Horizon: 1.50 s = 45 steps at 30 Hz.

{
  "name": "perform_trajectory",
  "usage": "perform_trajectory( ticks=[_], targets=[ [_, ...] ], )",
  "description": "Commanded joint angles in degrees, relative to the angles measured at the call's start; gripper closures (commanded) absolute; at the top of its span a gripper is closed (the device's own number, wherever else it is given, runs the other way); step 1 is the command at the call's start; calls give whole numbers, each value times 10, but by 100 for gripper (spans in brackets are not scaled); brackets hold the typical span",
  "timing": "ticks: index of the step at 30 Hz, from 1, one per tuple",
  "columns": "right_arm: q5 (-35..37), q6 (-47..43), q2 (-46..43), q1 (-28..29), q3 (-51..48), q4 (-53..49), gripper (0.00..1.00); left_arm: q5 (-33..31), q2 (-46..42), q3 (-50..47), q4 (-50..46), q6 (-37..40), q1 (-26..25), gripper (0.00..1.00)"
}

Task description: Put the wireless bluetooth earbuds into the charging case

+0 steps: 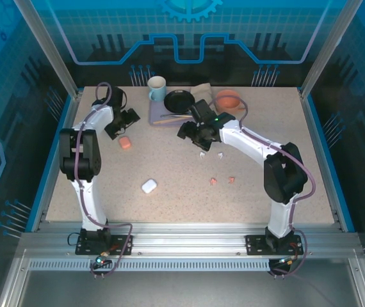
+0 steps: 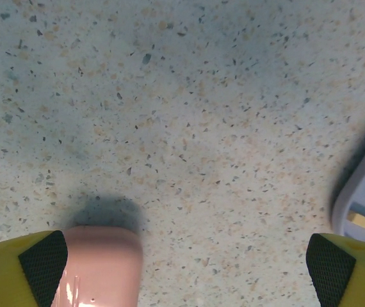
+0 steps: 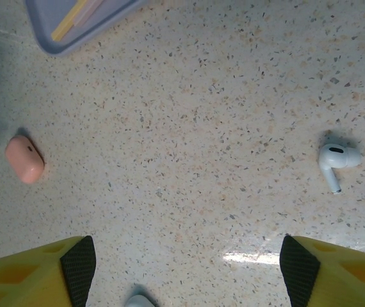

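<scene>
Left hand [image 1: 120, 125] hangs low over the desk [image 1: 170, 204], just beside the lavender tray [image 1: 170, 115], with its fingers spread wide and nothing between them. In its wrist view the left hand [image 2: 186, 263] shows one padded finger [image 2: 41, 265] at each lower corner. The pink case [image 2: 99, 268] lies flat on the desk just inside one of them, apart from the pad as far as can be told.

The right hand [image 1: 192, 133] sits at the tray's near edge, also spread wide and holding nothing. One white earbud [image 1: 203, 153] and a second white earbud [image 1: 221, 154] lie loose on the desk just past the tray's near side, close under this hand. From the wrist, the right hand [image 3: 189, 263] has the white case [image 3: 141, 300] between its fingers at the bottom edge, mostly cut off. The second white earbud [image 3: 336, 160] rests on its side ahead of the far finger [image 3: 304, 265], touching nothing.

Further from the tray, toward the arm bases, lie a salmon-pink earbud [image 1: 213, 181] and another salmon-pink earbud [image 1: 232, 180], well apart from both hands. The white case [image 1: 148, 186] lies shut at about the same distance from the tray.
</scene>
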Motion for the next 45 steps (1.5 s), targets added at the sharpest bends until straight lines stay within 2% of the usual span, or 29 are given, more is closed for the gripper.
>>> perform_trajectory(
  ticks=[1,14,22,25,29,34,45],
  targets=[
    [-8,-13,-27,-8,-11,7,21,-6,26,35,-51,24,-3,1],
    [-4,-9,-62,-22,-36,10,21,17,24,44,-101,13,-34,1],
    [-1,-17,-68,-19,-30,5,21,70,17,28,-83,-12,-85,1],
    [6,-35,-73,-18,-34,-2,21,37,-11,16,-77,-32,-100,1],
    [16,-56,-85,-16,-44,-4,21,-36,-25,33,-127,-59,-81,1],
    [21,-74,-98,-16,-51,-2,21,-118,9,111,-243,-5,-64,1],
    [7,-98,-104,-31,-48,1,20,-80,90,174,-318,28,-52,4]
  ],
)
